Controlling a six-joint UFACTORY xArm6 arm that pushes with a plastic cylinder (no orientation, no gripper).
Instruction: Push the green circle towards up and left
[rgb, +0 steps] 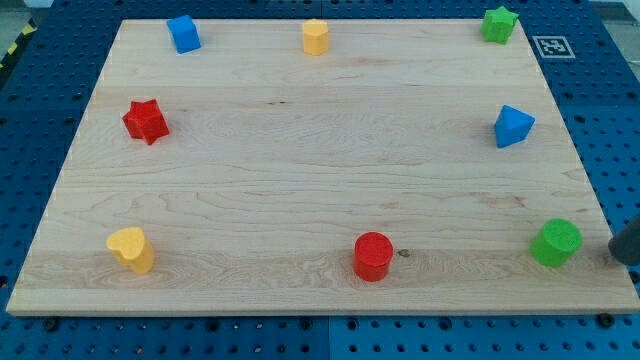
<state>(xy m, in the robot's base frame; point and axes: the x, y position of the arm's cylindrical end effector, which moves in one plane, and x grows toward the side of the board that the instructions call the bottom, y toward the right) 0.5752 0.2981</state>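
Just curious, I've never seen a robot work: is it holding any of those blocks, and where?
Nothing is held. My tip only pushes; it sits apart, just right of the green circle.

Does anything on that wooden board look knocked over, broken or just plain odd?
Nothing stands out. All eight blocks sit upright on the board, spread around its edges. My tip is at the view's right edge, just right of the green circle.

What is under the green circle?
The green circle sits on the wooden board. The wood directly beneath it is covered, so unseen. My tip is just to its right.
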